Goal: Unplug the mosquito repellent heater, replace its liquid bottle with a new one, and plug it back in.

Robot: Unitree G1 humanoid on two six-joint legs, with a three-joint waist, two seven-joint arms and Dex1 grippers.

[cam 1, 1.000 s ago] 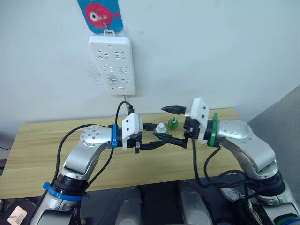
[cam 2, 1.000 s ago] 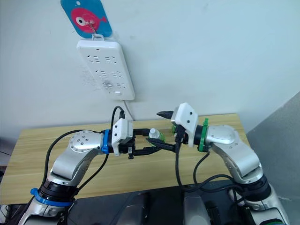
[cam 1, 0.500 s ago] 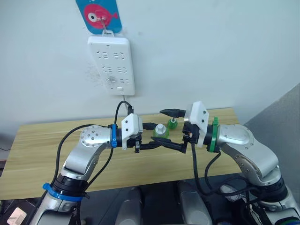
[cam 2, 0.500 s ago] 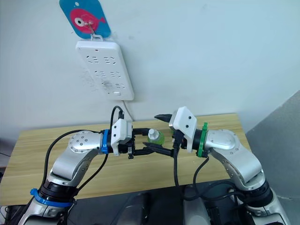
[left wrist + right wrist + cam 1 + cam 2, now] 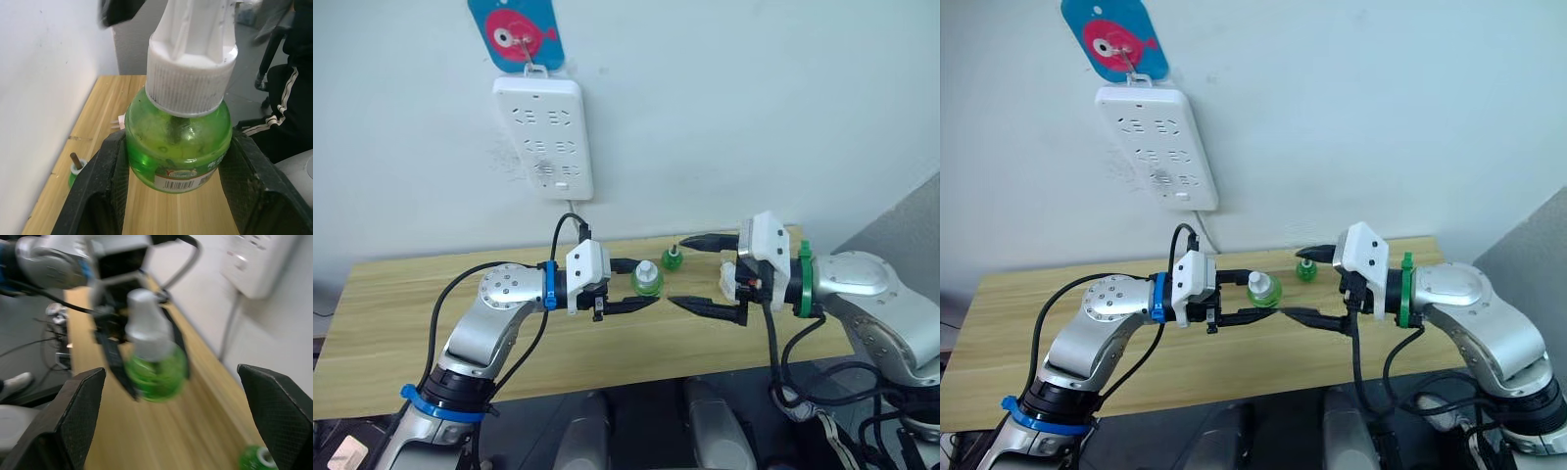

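Note:
My left gripper (image 5: 645, 285) is shut on a green liquid bottle (image 5: 176, 142) with a white ribbed cap (image 5: 648, 267), holding it upright above the wooden table (image 5: 411, 294). To its right my right gripper (image 5: 676, 272) stands open with nothing between its fingers, a short gap away from the bottle. A second small green bottle (image 5: 674, 258) with a bare brown wick stands on the table near the wall. A small white piece with metal prongs (image 5: 116, 125) peeks out behind the held bottle; I cannot tell whether it is the mosquito repellent heater.
A long white power strip (image 5: 543, 137) hangs on the wall under a blue hook with a pink fish (image 5: 516, 31); its cable drops behind the table. A grey panel (image 5: 901, 220) stands at the right.
My right gripper has pulled back to the right, away from the bottle's cap it straddled earlier, and stays open. The left gripper holds the bottle still.

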